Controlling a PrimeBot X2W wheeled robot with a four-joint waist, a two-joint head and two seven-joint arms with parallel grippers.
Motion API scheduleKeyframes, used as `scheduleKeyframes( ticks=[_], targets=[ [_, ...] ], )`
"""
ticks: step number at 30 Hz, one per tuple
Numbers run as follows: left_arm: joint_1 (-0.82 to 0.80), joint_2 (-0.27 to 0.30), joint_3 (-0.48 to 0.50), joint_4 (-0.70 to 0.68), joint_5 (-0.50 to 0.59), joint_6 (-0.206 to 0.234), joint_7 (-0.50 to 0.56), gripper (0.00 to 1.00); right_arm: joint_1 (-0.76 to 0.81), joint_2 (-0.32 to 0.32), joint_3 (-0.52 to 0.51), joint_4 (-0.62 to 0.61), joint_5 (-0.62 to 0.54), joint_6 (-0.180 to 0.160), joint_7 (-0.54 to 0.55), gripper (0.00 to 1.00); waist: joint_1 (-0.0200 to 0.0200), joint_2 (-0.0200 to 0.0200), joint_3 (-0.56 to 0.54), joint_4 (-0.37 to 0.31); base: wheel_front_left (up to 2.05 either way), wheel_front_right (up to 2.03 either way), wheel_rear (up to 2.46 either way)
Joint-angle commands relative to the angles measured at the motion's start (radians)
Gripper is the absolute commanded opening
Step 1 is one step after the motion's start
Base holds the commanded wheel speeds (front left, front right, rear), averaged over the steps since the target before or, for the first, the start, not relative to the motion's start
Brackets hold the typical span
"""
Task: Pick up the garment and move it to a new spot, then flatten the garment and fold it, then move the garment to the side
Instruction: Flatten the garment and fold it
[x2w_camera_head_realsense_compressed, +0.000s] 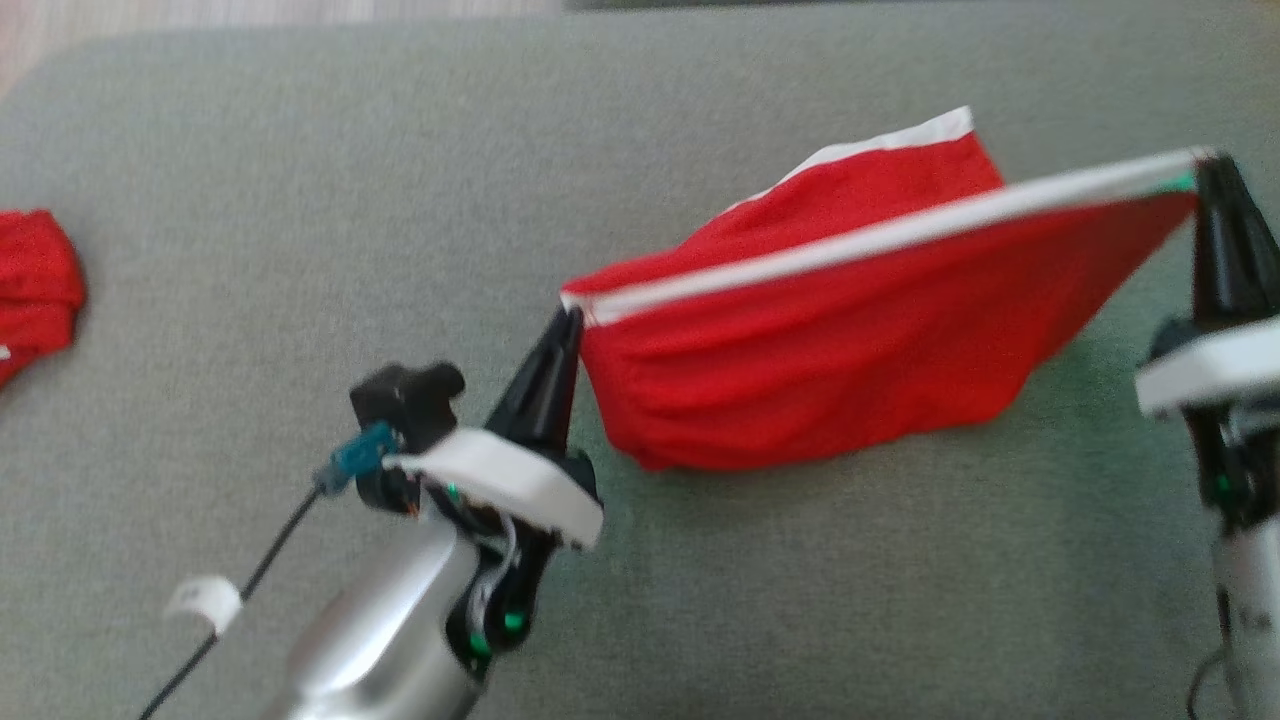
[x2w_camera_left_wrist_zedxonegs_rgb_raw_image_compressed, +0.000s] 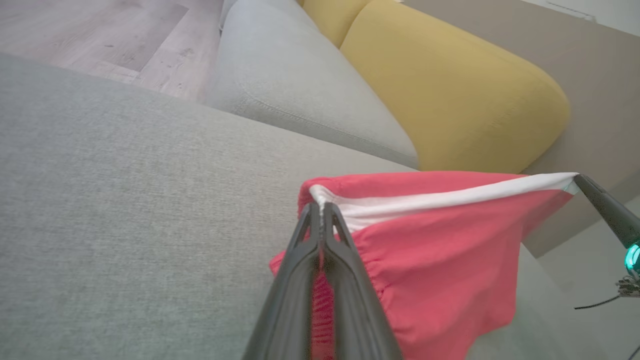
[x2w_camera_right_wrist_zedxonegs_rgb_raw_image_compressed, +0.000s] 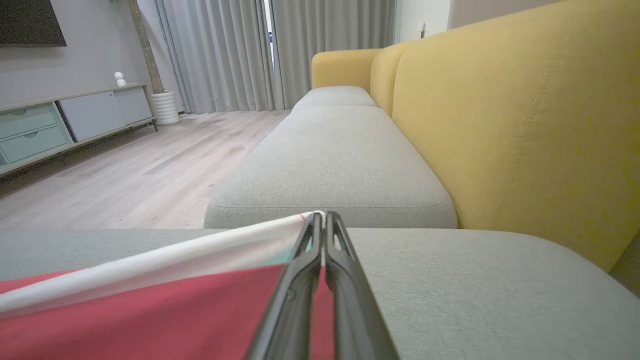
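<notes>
over sofa (x2w_camera_head_realsense_compressed: 300, 200), both grippers (x2w_camera_head_realsense_compressed: 572, 312) pinch red garment's (x2w_camera_head_realsense_compressed: 850, 340) waistband.

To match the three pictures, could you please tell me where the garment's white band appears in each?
Head view: white band slants from centre to upper right.
Left wrist view: band from centre to right edge.
Right wrist view: band from lower left to centre.
Shared landmark: grey cushion.

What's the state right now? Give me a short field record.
left gripper: shut on left end of white band
right gripper: shut on band's right end
red garment: stretched between both grippers, hanging over grey sofa cushion
second red garment: bunched on cushion, far to robot's left
fold: not yet done
</notes>
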Motion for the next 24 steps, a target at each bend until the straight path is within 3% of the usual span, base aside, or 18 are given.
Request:
scheduleKeyframes(
  ticks=[1,13,14,15,16,17,18,19,24],
  targets=[
    [-0.050,0.000,0.047,-0.005,-0.004,-0.009,-0.007,0.00,-0.050,-0.024,0.030,0.004,0.005,-0.001,-0.016,0.00,-0.0005,0.0000,0.038,0.023,0.00,0.00,0.00],
    [-0.258,-0.086,0.024,0.297,0.018,-0.058,-0.036,0.00,-0.385,-0.040,0.203,0.448,0.063,-0.001,-0.117,0.00,-0.0005,0.0000,0.122,0.086,0.00,0.00,0.00],
    [-0.266,-0.090,0.023,0.314,0.017,-0.061,-0.043,0.00,-0.399,-0.036,0.211,0.475,0.074,-0.001,-0.124,0.20,-0.0005,0.0000,0.123,0.085,0.00,0.00,0.00],
    [-0.271,-0.094,0.022,0.331,0.013,-0.064,-0.047,0.00,-0.413,-0.033,0.218,0.501,0.084,-0.001,-0.130,0.98,-0.0005,0.0000,0.123,0.084,0.00,0.00,0.00],
    [-0.275,-0.098,0.020,0.347,0.010,-0.067,-0.050,0.03,-0.424,-0.031,0.225,0.520,0.091,-0.001,-0.142,1.00,-0.0005,0.0000,0.122,0.083,0.00,0.00,0.00],
    [-0.278,-0.101,0.018,0.361,0.009,-0.070,-0.055,0.30,-0.432,-0.028,0.231,0.536,0.099,-0.001,-0.155,1.00,-0.0005,0.0000,0.120,0.080,0.00,0.00,0.00],
    [-0.280,-0.103,0.015,0.376,0.009,-0.069,-0.060,0.77,-0.435,-0.026,0.240,0.549,0.106,-0.001,-0.165,1.00,-0.0005,0.0000,0.117,0.078,0.00,0.00,0.00],
    [-0.282,-0.105,0.011,0.389,0.014,-0.065,-0.071,1.00,-0.434,-0.025,0.252,0.559,0.114,-0.001,-0.173,1.00,-0.0005,0.0000,0.112,0.075,0.00,0.00,0.00],
    [-0.258,-0.102,-0.006,0.417,0.069,-0.041,-0.154,1.00,-0.372,-0.027,0.303,0.567,0.187,-0.001,-0.197,1.00,-0.0005,0.0000,0.072,0.053,0.00,0.00,0.00]
  ],
)
